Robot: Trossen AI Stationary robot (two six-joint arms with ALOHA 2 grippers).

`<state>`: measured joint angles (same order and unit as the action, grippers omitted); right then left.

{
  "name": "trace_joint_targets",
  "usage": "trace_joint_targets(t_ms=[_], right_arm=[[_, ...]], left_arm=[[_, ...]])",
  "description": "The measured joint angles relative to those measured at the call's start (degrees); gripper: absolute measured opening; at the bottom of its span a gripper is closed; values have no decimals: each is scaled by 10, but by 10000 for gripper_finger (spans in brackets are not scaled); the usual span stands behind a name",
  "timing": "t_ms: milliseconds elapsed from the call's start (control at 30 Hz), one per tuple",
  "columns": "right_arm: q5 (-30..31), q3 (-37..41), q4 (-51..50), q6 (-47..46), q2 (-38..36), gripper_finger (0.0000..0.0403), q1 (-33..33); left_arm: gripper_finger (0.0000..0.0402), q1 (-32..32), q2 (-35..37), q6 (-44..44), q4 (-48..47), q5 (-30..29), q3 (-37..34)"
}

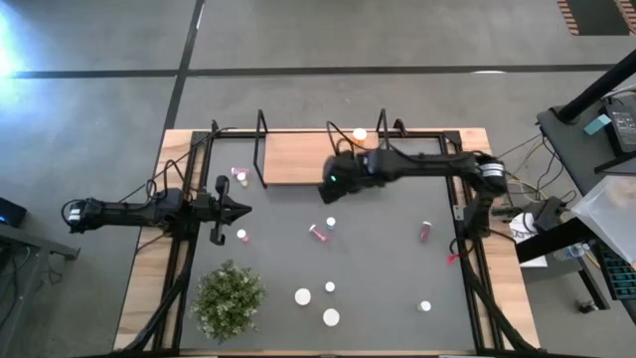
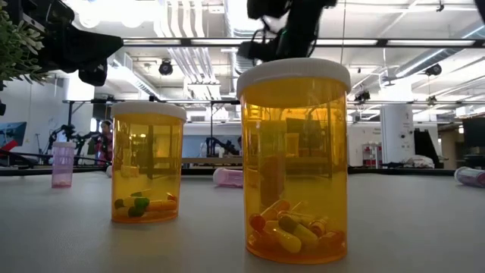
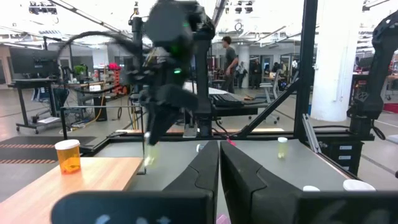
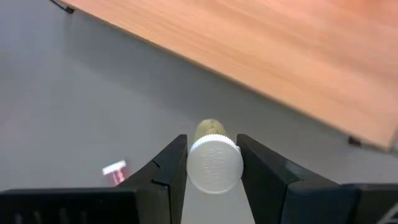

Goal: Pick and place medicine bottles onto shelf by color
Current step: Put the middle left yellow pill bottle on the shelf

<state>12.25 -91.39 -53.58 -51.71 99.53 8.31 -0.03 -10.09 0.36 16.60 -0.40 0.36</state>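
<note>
Nearest the low camera: two orange bottles, the bigger one right up close with capsules in the bottom, the second a bit farther back on its left. Both stand upright on the grey table mat.

Right gripper pinches a small white-capped bottle between its fingers, cap toward the wrist camera, yellowish body just showing behind it. In the high view that gripper hangs over the mat just at the near edge of the shelf, the light wooden board at the far middle of the table (black wire frames at both ends). One orange bottle already stands on the shelf's far right part; the left wrist view shows it too.

Other bottles are scattered on the mat: a pink one lying near the middle, a small white cap just beside it, another pink one lying toward the right, one left of the shelf, one just in front of the left gripper, and white caps along the near side.

Left gripper sits at the left edge of the mat, fingers pressed together, holding nothing. Green potted plant stands at the near left corner.
</note>
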Motion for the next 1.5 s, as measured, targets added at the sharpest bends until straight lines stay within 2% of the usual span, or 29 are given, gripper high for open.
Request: trace_joint_targets(t_ms=[267, 500, 700, 1000, 1400, 1500], right_arm=[[-5, -133, -108, 99, 95, 121, 62], [-8, -231, -130, 227, 166, 121, 110], [-19, -285, -166, 355, 221, 121, 148], [-33, -312, -157, 452, 249, 121, 191], [-38, -306, -103, 494, 248, 121, 240], [-57, -306, -90, 495, 248, 121, 243]], left_arm=[[0, 0, 0, 0, 0, 0, 0], [0, 0, 0, 0, 0, 0, 0], [0, 0, 0, 0, 0, 0, 0], [0, 0, 0, 0, 0, 0, 0], [0, 0, 0, 0, 0, 0, 0], [0, 0, 0, 0, 0, 0, 0]])
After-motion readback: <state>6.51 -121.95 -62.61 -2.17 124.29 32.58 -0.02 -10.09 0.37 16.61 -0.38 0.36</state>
